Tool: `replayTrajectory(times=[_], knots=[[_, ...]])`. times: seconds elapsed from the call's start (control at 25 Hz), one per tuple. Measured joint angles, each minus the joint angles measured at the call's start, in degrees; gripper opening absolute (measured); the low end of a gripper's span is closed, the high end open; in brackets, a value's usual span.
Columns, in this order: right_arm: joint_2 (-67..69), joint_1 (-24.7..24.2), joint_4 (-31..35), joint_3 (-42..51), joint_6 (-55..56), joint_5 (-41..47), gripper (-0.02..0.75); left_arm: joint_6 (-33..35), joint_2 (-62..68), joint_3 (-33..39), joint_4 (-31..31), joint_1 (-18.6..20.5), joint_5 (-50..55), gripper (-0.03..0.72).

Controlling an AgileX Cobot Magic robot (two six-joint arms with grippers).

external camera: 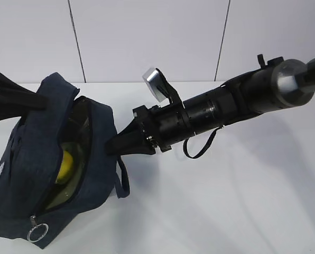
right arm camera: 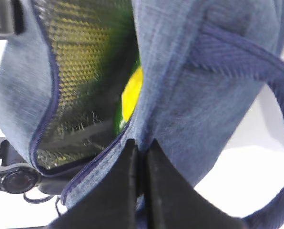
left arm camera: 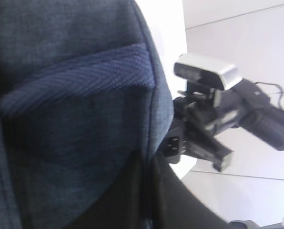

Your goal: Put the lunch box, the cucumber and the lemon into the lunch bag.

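Bag: a boxy dark navy-grey fabric lunch bag (external camera: pixel 38 174) lay tilted on the white table (external camera: pixel 226 201) at the near left, its black top zipper open and a metal ring pull (external camera: pixel 37 232) hanging at the near end.
Lemon: a small bright yellow oval lemon (external camera: pixel 66 164) sat inside the bag, visible through the opening.
Cucumber: a dark green smooth cucumber (right arm camera: pixel 120 121) showed as a green sliver beside the lemon inside the bag.
Lunch box: not distinguishable inside the bag.
Left gripper: the black left gripper (external camera: pixel 41 99) was pinched narrow on the bag's far left edge.
Right gripper: the black right gripper (external camera: pixel 111 145) was clamped tight on the bag's right edge by the zipper.
Handle: a navy cord-like handle (external camera: pixel 123 182) looped beneath the right gripper.
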Motion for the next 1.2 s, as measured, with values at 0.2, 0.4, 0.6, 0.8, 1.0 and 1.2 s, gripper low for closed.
replayTrajectory(times=[0.2,0.4,0.6,0.8,1.0,1.2], knots=[[-2.91,0.05,-2.74,0.0,1.42,-0.88,-0.007,0.0,0.0,0.0,0.0,0.0,0.17,0.001],[-6.69,0.14,-5.23,0.0,2.57,-3.23,-0.008,0.0,0.0,0.0,0.0,0.0,0.51,0.001],[-10.46,0.14,-9.9,0.0,4.62,-5.6,-0.009,0.0,0.0,0.0,0.0,-1.15,0.51,0.001],[-12.79,0.27,-13.04,0.0,6.54,-7.27,-0.009,0.0,0.0,0.0,-0.35,-5.07,-1.92,0.001],[-15.54,0.27,-14.73,0.0,8.13,-8.94,-0.009,0.09,0.0,0.0,-1.54,-6.76,-4.86,0.001],[-18.01,0.27,-20.94,0.0,12.06,-9.98,-0.009,0.42,0.0,0.0,-3.89,-6.86,-7.45,0.001]])
